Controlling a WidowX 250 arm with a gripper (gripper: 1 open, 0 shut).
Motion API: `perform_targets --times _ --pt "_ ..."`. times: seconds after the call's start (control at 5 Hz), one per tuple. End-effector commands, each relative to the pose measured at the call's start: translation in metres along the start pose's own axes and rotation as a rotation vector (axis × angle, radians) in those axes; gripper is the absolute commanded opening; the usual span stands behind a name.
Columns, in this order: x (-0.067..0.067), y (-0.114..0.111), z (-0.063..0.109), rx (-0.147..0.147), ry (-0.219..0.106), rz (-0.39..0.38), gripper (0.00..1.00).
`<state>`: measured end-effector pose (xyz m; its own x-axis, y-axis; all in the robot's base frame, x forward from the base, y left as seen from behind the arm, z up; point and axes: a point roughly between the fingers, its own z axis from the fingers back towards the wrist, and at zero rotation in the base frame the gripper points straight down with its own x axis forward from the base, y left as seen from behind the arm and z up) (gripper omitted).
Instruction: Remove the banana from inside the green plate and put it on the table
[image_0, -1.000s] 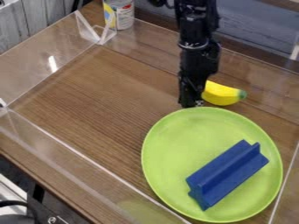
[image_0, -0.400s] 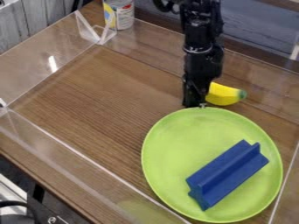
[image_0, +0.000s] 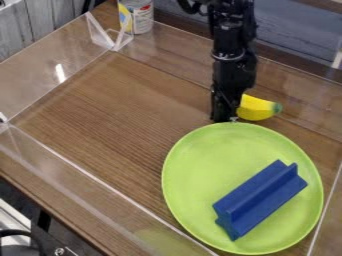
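Note:
The banana (image_0: 258, 107) is yellow with a green tip. It lies low over the table (image_0: 120, 110), just beyond the far rim of the green plate (image_0: 201, 165) and outside it. My gripper (image_0: 226, 112) comes straight down from above. Its fingers are shut on the banana's left end, which they hide. The rest of the banana sticks out to the right of the fingers. A long blue block (image_0: 261, 198) rests inside the plate on its right half.
Clear see-through walls (image_0: 54, 70) ring the tabletop. A white and yellow bottle (image_0: 134, 15) stands beyond the far wall at the top. The plate fills the near right corner.
My gripper has shifted slightly to the right, and the banana has barely moved. The jaws have stayed shut.

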<state>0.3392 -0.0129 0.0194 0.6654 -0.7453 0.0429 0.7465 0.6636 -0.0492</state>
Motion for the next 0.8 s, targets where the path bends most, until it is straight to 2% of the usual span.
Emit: perform_targets --times 0.0,0.4,0.6 --pt "0.011 0.006 0.013 0.043 -0.039 -0.016 0.00" --pt "0.013 0.008 0.015 0.055 -0.053 -0.013 0.00" --pt "0.006 0.023 0.018 0.069 -0.056 0.032 0.00"
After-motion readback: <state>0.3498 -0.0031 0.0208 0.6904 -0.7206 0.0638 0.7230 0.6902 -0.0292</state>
